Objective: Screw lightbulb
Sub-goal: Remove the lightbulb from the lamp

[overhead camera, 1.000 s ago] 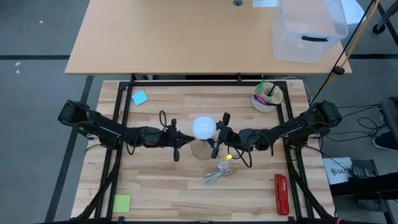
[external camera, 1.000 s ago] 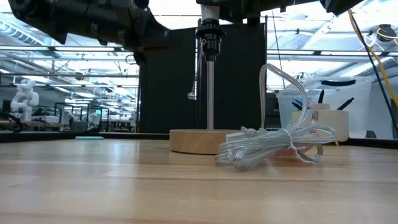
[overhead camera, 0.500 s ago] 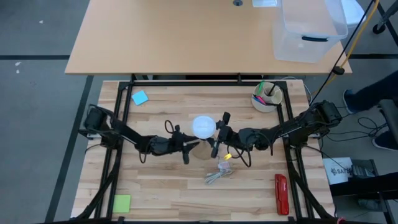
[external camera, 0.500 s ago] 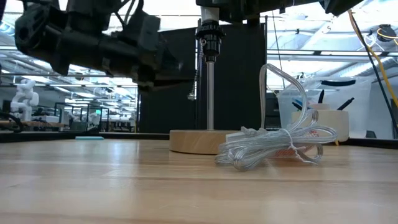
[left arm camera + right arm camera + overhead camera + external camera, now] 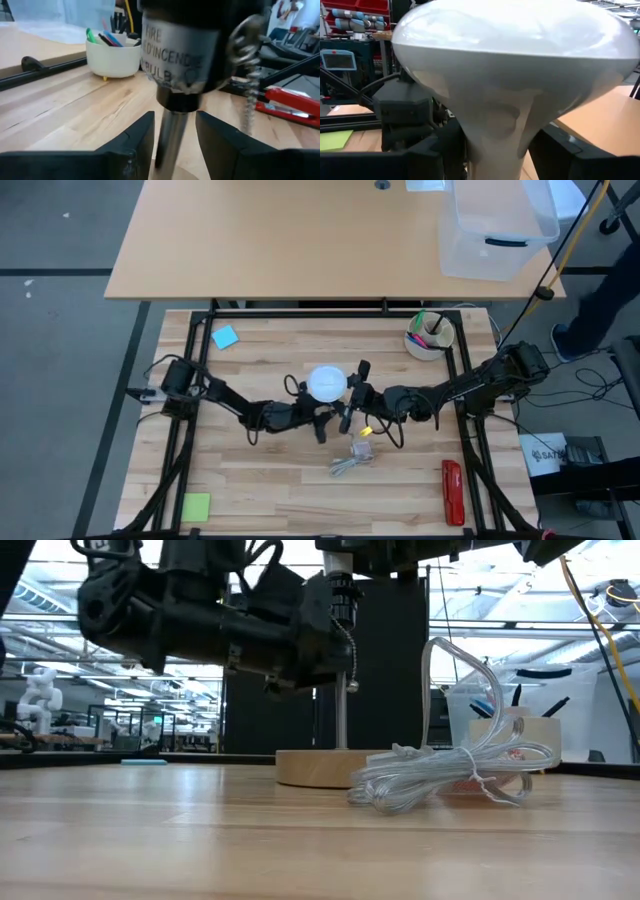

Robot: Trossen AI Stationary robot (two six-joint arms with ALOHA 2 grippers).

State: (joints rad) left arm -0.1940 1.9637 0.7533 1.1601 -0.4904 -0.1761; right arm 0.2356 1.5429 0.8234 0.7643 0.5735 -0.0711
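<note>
The lightbulb (image 5: pixel 326 383) stands globe up over the lamp, and it fills the right wrist view (image 5: pixel 510 60). My right gripper (image 5: pixel 346 396) reaches in from the table's right and is shut on the bulb. The lamp has a round wooden base (image 5: pixel 320 766), a metal rod (image 5: pixel 341 700) and a black socket (image 5: pixel 342 600) with a pull chain. My left gripper (image 5: pixel 175 145) comes from the left and is open. Its fingers stand on either side of the rod just under the socket, with gaps showing. The bulb's screw base is hidden. My right gripper pinches the bulb's tapering neck (image 5: pixel 495 135) between its two fingers, just under the globe. The fingers come in level from the table's right side. The bulb stands upright, globe on top, above the lamp's socket. Whether its base sits in the socket is hidden.
A bundle of clear cord (image 5: pixel 450 775) lies on the table just in front of the wooden base. A white cup of pens (image 5: pixel 429 333) stands at the far right. A red tool (image 5: pixel 452 490) lies near right. Blue (image 5: pixel 225 336) and green (image 5: pixel 196 506) notes lie on the left.
My left gripper has gone down and toward the table's right, up to the lamp. Its fingers now stand around the rod below the socket. My right gripper and the bulb have kept still.
</note>
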